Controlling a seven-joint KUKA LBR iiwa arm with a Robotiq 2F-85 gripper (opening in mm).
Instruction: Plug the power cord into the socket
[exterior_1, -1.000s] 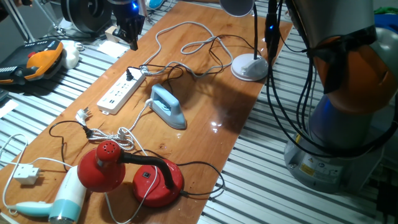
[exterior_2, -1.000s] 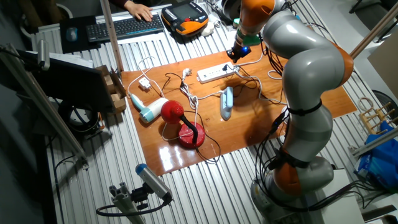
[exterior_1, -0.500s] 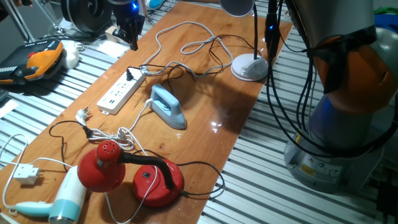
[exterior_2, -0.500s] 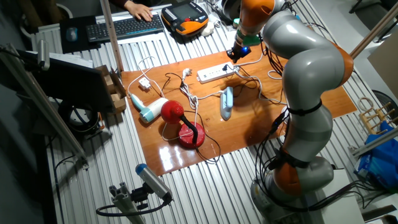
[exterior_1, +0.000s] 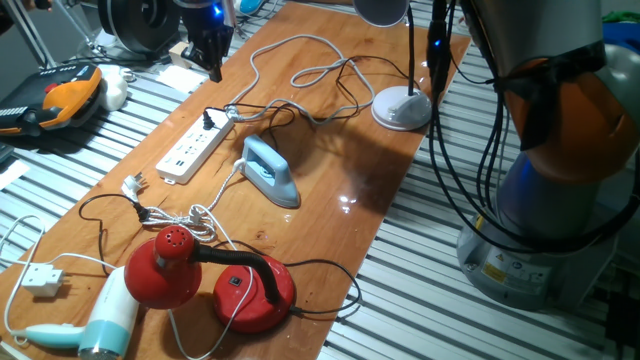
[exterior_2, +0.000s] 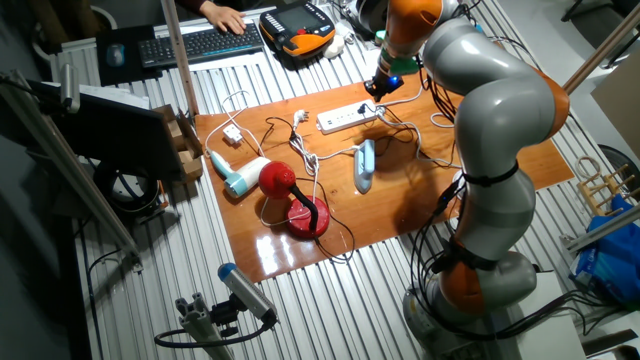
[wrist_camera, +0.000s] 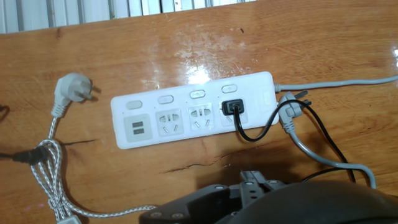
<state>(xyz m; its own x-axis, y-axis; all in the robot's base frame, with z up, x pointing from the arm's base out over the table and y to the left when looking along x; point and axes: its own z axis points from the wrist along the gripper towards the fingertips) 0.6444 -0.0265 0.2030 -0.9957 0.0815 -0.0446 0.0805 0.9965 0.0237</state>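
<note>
The socket (wrist_camera: 142, 126) is a long white power strip lying flat on the wooden table, also seen in the fixed views (exterior_1: 190, 152) (exterior_2: 345, 118). The power cord's small black plug (wrist_camera: 233, 107) sits in the strip's rightmost outlet, and its thin black cord (wrist_camera: 261, 132) loops away to the right. My gripper (exterior_1: 213, 66) (exterior_2: 378, 90) hangs above and behind the strip's plugged end, apart from it. It is shut and holds nothing. In the hand view only the hand's dark body (wrist_camera: 261, 202) shows, along the bottom edge.
A light-blue iron (exterior_1: 272, 170) lies just right of the strip, and a loose grey plug (wrist_camera: 69, 86) on a braided cord lies to its left. A red lamp (exterior_1: 215, 275), a hair dryer (exterior_1: 100, 325), a small white plug block (exterior_1: 42, 278) and a white lamp base (exterior_1: 402, 108) share the table.
</note>
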